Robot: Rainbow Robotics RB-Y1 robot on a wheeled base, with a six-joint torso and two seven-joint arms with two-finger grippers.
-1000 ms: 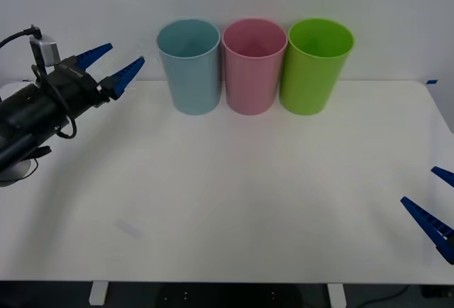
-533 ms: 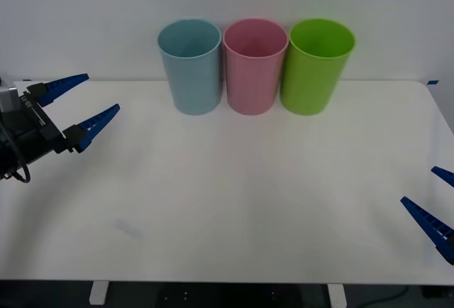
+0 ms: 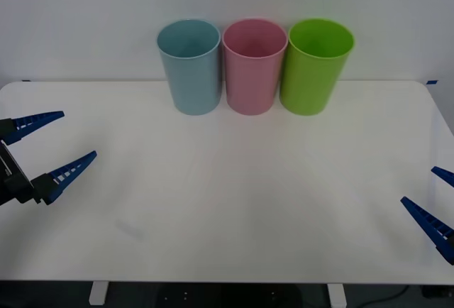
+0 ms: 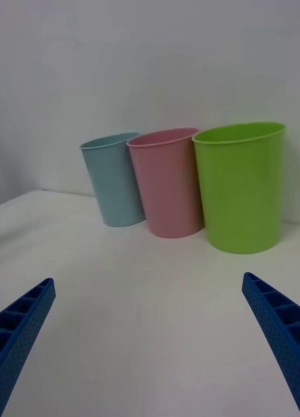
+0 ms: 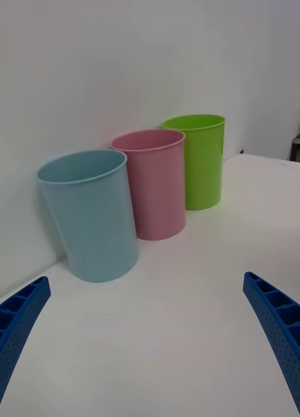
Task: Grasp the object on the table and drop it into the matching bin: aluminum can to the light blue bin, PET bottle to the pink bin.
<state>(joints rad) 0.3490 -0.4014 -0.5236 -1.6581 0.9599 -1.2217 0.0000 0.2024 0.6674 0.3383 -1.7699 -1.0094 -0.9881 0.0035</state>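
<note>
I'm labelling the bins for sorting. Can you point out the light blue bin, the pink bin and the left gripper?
light blue bin (image 3: 190, 74): front view, outer wall.
pink bin (image 3: 253, 74): front view, outer wall.
left gripper (image 3: 60, 141): front view, midway between its open fingertips.

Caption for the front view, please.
Open left gripper and right gripper at the table edges; light blue bin, pink bin, green bin behind.

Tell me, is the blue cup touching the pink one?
Cannot tell. In the front view the blue cup and pink cup have rims that seem to meet, but no gap or contact shows plainly.
</note>
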